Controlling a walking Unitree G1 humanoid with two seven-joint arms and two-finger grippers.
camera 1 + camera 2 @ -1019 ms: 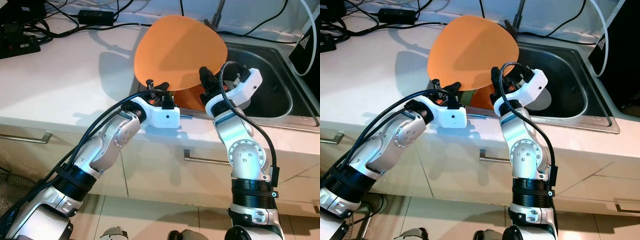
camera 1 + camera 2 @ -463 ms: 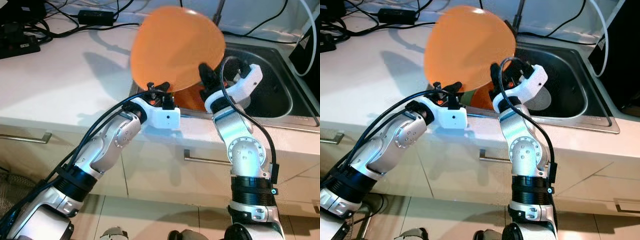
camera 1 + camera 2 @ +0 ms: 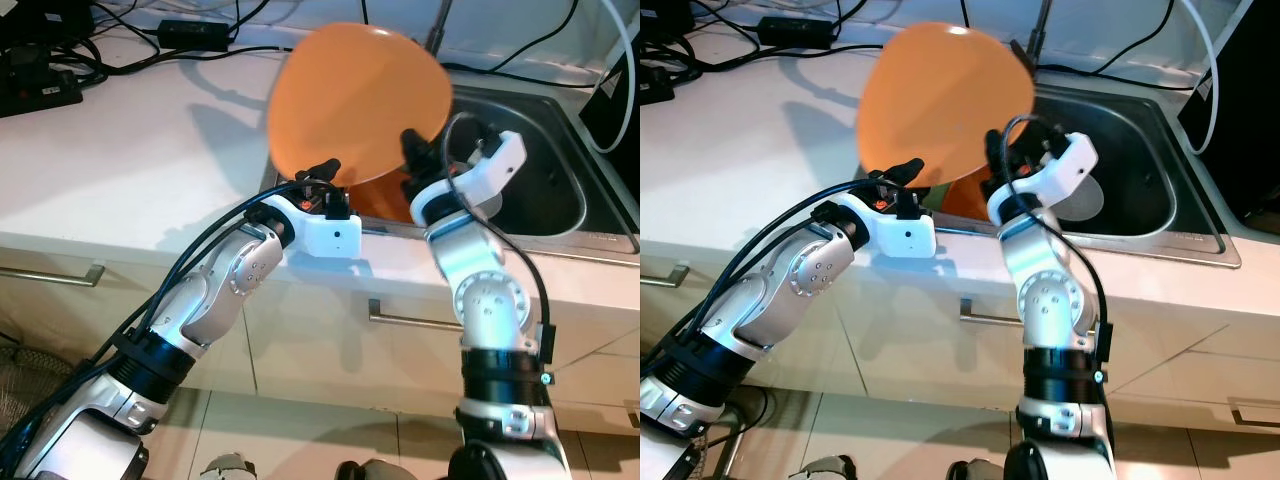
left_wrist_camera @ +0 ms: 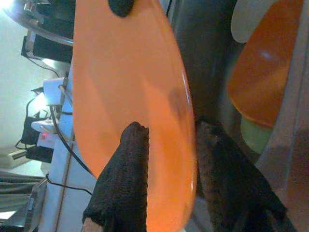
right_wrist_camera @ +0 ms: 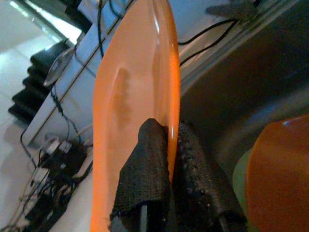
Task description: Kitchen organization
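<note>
1. Far left of the sink (image 3: 560, 200), the white counter (image 3: 130, 170) carries a tangle of black cables (image 3: 60, 60) along its back edge.
2. At the sink's left rim, the left gripper (image 4: 169, 159) has its fingers (image 4: 123, 179) spread around the lower edge of the big orange plate (image 3: 355, 100), one either side, not clearly pressing.
3. The plate stands tilted on edge in the air above the sink's left side.
4. Further right, the right gripper (image 5: 166, 169) is pinched tight on the plate's rim.
5. This looks like a handover or a two-handed carry; next, one gripper needs a firm hold before the other lets go.
6. Down in the sink, another orange dish (image 4: 265, 63) and something pale green (image 4: 253, 137) are half hidden, too cut off to name.
</note>
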